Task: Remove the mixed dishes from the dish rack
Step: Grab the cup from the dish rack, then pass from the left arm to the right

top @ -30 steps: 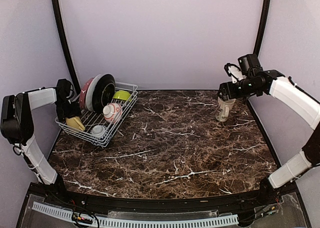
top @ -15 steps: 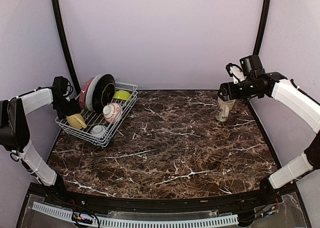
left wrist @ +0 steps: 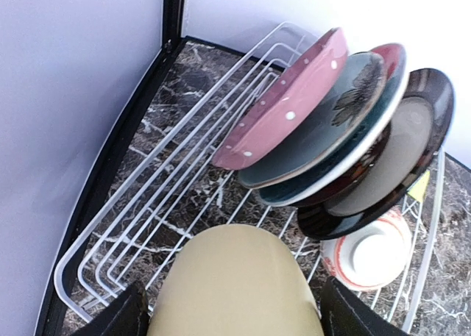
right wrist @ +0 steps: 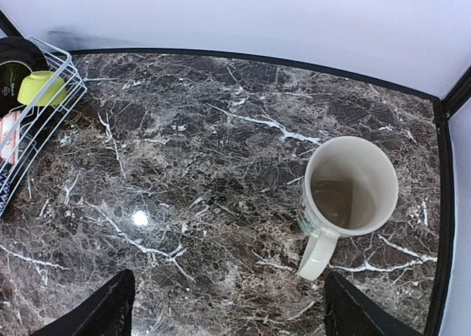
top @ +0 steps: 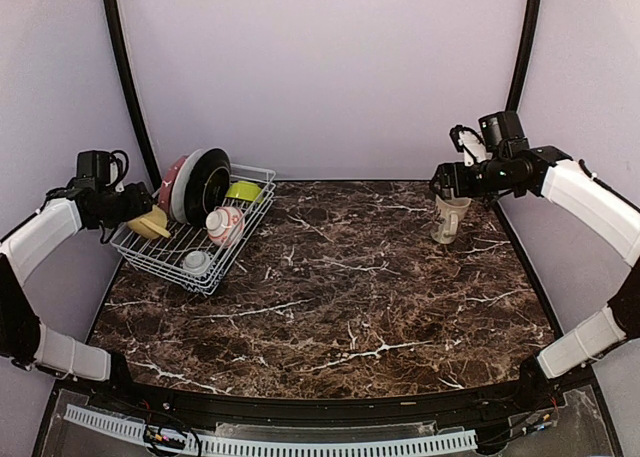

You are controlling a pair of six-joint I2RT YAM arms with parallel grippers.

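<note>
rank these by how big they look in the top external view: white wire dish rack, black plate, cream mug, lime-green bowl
1. white wire dish rack, clearly the largest
2. round black plate
3. cream ceramic mug
4. lime-green bowl, smallest as seen, though the plate hides part of it

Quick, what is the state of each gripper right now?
Left gripper: closed, holding the yellow mug.
Right gripper: open, holding nothing.
</note>
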